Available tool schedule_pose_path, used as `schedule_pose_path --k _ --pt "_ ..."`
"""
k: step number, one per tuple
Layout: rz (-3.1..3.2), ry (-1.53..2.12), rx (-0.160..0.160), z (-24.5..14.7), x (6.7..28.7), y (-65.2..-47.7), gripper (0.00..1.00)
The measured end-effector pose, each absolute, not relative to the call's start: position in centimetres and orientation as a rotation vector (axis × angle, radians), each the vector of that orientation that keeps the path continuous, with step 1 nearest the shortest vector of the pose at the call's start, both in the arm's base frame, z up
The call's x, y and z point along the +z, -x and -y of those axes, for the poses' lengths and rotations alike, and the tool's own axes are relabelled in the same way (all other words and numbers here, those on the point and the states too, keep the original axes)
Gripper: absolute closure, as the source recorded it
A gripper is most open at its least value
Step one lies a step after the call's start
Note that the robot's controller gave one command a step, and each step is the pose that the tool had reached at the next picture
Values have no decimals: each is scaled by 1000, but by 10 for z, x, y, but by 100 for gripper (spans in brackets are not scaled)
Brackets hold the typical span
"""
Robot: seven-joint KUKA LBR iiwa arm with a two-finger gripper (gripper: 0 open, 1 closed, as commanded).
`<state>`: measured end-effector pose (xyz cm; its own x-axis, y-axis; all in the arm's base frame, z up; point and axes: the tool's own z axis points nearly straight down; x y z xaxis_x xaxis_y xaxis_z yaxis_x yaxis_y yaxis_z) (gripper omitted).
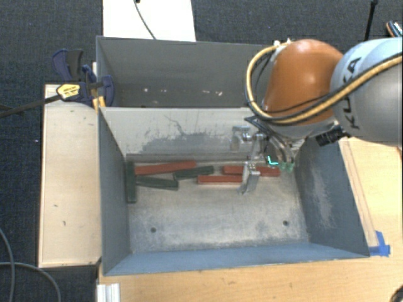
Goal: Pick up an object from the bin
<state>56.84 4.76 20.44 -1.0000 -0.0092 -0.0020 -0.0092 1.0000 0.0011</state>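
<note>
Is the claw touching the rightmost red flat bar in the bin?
Cannot tell. The camera view looks down on the claw, which overlaps the rightmost red flat bar; neither contact nor a gap shows plainly.

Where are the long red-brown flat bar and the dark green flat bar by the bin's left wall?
Long red-brown flat bar [165, 167]: camera view, its middle.
Dark green flat bar [130, 182]: camera view, its middle.

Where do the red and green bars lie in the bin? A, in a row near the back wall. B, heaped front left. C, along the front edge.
A: the red bars and green bars lie in one row at the back, the gripper over its right end.
</note>
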Motion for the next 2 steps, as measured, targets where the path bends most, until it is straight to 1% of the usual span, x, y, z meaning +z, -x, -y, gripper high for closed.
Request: schedule_pose_path --k 1,2 --pt "-3142 -177 1 -79 108 -591 0" --pt "-3135 -230 -1 -33 68 -583 0"
